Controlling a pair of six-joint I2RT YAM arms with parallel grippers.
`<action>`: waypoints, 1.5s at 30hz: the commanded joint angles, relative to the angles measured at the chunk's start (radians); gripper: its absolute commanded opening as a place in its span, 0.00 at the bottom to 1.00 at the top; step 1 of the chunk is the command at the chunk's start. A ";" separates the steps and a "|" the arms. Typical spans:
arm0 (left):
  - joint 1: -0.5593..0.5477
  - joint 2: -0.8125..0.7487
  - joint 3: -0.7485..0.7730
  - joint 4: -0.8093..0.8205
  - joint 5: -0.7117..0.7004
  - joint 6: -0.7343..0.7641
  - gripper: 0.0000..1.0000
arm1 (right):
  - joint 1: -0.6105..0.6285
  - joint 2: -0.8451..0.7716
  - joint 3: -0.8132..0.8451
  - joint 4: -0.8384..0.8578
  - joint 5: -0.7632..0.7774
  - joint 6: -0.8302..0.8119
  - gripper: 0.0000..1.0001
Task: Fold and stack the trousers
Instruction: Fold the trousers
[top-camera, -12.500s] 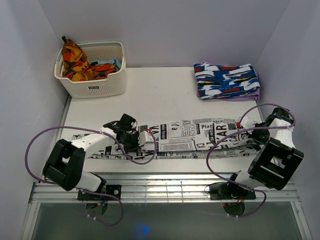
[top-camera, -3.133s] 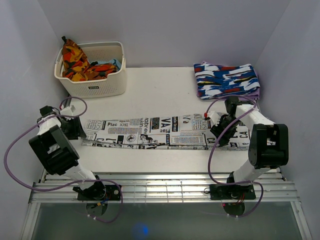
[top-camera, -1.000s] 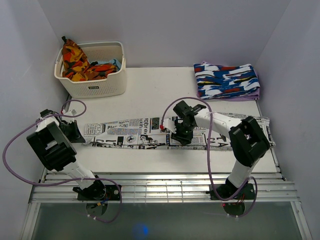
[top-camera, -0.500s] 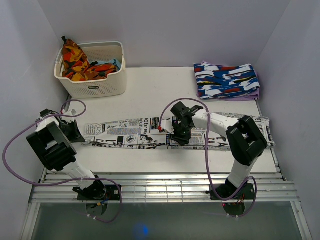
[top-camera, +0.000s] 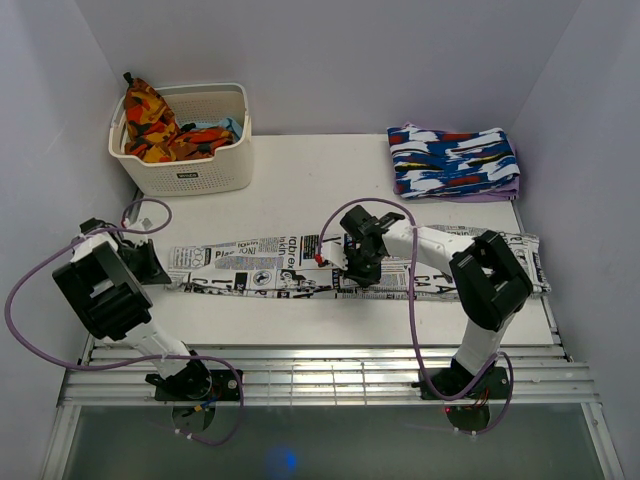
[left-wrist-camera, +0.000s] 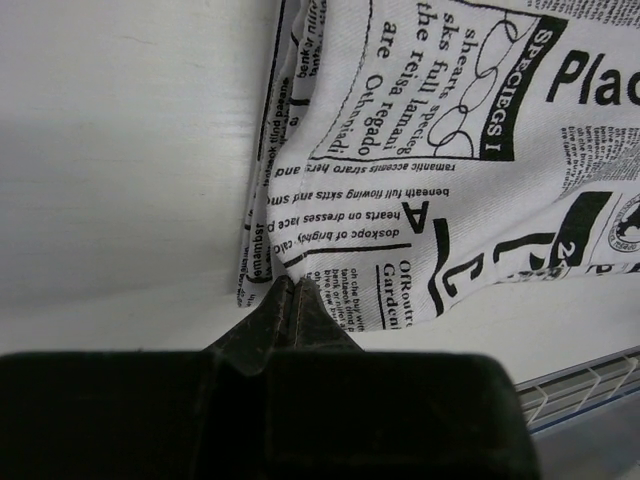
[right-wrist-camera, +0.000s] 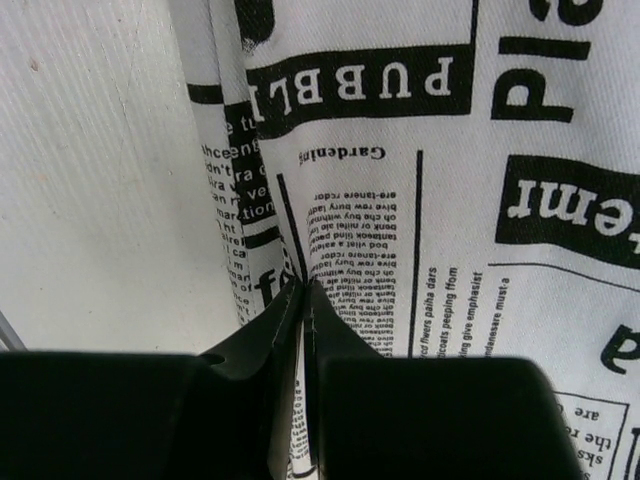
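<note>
The newspaper-print trousers (top-camera: 260, 265) lie as a long narrow strip across the near part of the white table (top-camera: 320, 190), from the left edge to the far right. My left gripper (top-camera: 152, 264) is at the strip's left end. In the left wrist view its fingers (left-wrist-camera: 293, 287) are closed, pinching the edge of the cloth (left-wrist-camera: 450, 150). My right gripper (top-camera: 361, 268) is over the middle of the strip. In the right wrist view it (right-wrist-camera: 303, 290) is shut on a fold of the trousers (right-wrist-camera: 450, 250), with cloth showing between the fingers.
A white basket (top-camera: 180, 178) with an orange-red-yellow cloth (top-camera: 148, 120) stands at the back left. A folded blue-white-red garment (top-camera: 455, 160) lies at the back right. Purple cables loop round both arms. The table's slatted near edge runs just below the trousers.
The right gripper went from the trousers' right end to their middle and has edged slightly left in the last second. The left gripper stays at the left end.
</note>
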 joint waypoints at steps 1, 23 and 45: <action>0.004 -0.041 0.058 -0.029 0.059 0.011 0.00 | 0.005 -0.061 0.025 -0.016 0.011 -0.010 0.08; 0.017 0.051 0.028 0.106 -0.108 0.146 0.04 | 0.005 -0.107 -0.204 0.071 0.027 0.025 0.08; -0.086 -0.022 -0.034 0.230 0.012 -0.063 0.78 | -0.373 -0.242 0.099 -0.177 -0.093 0.117 0.78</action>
